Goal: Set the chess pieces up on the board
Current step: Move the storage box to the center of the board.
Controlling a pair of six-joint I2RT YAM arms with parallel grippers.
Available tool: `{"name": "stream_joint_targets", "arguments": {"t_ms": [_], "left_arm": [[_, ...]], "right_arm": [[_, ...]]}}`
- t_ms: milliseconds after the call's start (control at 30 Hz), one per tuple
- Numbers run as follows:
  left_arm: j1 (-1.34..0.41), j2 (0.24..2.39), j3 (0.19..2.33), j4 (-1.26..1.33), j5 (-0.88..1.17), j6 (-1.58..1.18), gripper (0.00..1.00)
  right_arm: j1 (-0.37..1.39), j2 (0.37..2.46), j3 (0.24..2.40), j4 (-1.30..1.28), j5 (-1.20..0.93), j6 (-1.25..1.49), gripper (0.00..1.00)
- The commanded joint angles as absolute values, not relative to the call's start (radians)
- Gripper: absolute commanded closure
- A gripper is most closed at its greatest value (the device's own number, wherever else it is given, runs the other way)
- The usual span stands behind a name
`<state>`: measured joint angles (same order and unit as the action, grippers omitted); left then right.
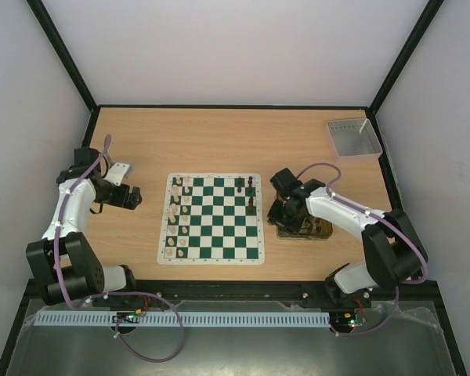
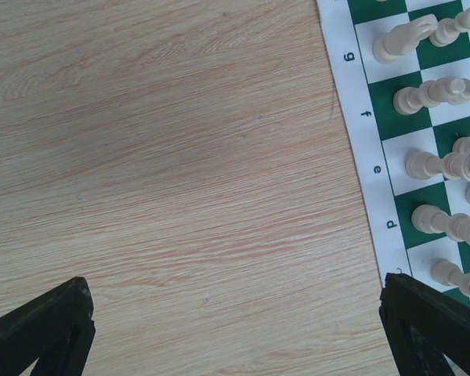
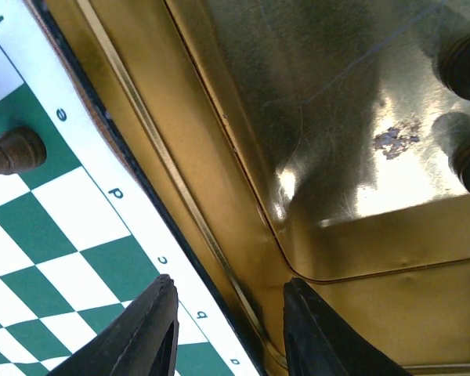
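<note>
The green and white board [image 1: 211, 219] lies mid-table. Cream chess pieces [image 1: 178, 215] fill its two left columns, and several dark ones [image 1: 251, 205] stand near its right edge. My left gripper [image 1: 133, 197] hovers open over bare wood left of the board. In the left wrist view the left gripper [image 2: 235, 313] holds nothing, and cream pieces [image 2: 439, 90] line the board's edge [image 2: 368, 117]. My right gripper [image 3: 227, 313] is partly shut and empty above the rim of the gold tin [image 3: 337, 117], with one finger over the board [image 3: 63, 227]. Several dark pieces [image 3: 464, 63] stand in the tin.
The gold tin [image 1: 319, 232] sits just right of the board, mostly under my right arm. A grey tray [image 1: 352, 137] rests at the back right corner. Several dark pieces stand on the board near the tin. Black frame rails edge the table.
</note>
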<state>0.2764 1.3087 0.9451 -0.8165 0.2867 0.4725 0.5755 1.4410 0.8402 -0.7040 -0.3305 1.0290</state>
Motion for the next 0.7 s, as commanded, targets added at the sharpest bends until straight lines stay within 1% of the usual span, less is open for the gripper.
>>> {"name": "stream_joint_targets", "arguments": {"t_ms": [0,300,433,667], "left_arm": [[0.281,1.280,0.933,-0.831,0.284,0.491,0.01],[0.281,1.266,0.919,-0.837,0.285,0.496,0.01],[0.281,1.260,0.913,-0.837,0.291,0.495,0.01],[0.281,1.256,0.917,-0.849,0.296,0.496,0.01]], "right_arm": [[0.608,1.442,0.856,-0.702,-0.326,1.062,0.64],[0.651,1.428,0.833,-0.690,-0.330,1.092,0.64],[0.653,1.413,0.854,-0.707,-0.305,1.089,0.64],[0.649,1.406,1.031,-0.866,-0.111,1.041,0.61]]}}
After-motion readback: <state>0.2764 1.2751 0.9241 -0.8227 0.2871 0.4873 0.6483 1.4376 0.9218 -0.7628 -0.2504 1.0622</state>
